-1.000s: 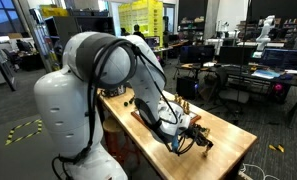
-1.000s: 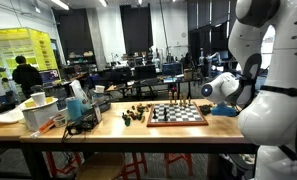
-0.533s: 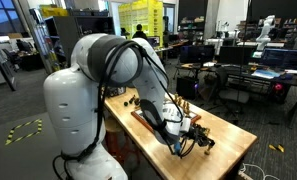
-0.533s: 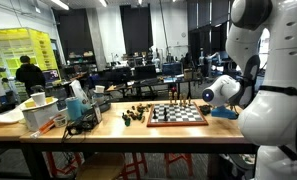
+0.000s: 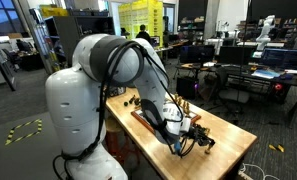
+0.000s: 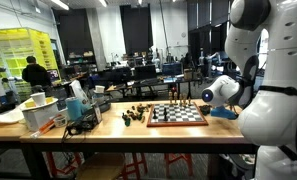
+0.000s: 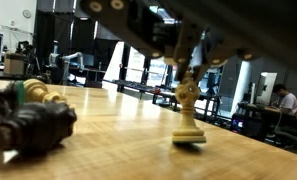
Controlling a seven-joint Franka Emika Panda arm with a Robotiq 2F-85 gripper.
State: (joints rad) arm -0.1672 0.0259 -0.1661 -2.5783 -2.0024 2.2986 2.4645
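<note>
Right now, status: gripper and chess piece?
Gripper holding light chess piece, jaws blurred. Piece upright just above wooden table. Dark pieces clustered aside, not in the way.

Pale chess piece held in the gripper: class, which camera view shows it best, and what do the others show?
The wrist view: the pale chess piece is held by its top in the gripper, just above the wooden table. In exterior view 1 it is a small pale shape at the gripper; in exterior view 2 it is hidden behind the arm.
</note>
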